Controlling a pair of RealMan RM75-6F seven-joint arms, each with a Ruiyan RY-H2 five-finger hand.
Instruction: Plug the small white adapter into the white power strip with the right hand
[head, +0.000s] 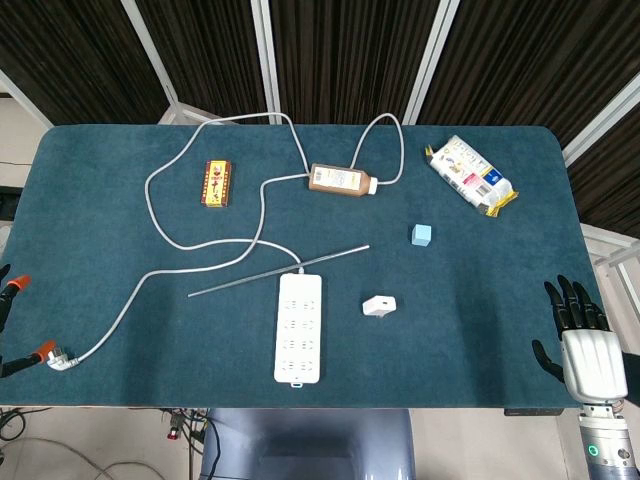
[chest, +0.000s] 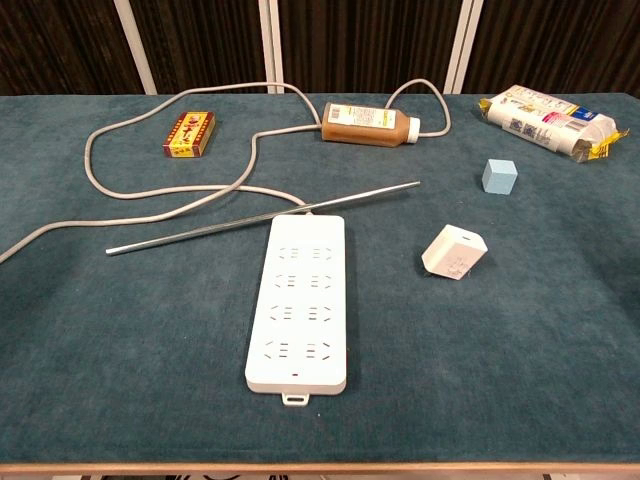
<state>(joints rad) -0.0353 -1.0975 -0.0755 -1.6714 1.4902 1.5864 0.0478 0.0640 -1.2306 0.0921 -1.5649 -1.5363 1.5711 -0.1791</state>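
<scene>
Small white adapter (head: 380, 305) lying loose on the teal surface (head: 120, 230), just right of the white power strip (head: 300, 328), not touching it, prong side turned toward the strip in chest view. Strip flat near the front edge, long axis front to back, sockets up, cord (head: 160, 270) leaving its far end and looping wide across the left half to a plug (head: 62, 358) at the front-left edge. Thin metal rod (head: 278, 271) lying diagonally just beyond the strip's far end. Right robot hand (head: 577, 335) at the front-right edge of the surface, fingers apart and pointing away, holding nothing, well apart from the adapter. Left robot hand (head: 10, 300) barely in frame at the left edge of head view, only dark finger parts with orange tips visible, open. Further back: brown bottle (head: 342, 180), red and yellow box (head: 217, 183), light blue cube (head: 421, 235), white snack packet (head: 470, 175) at far right
</scene>
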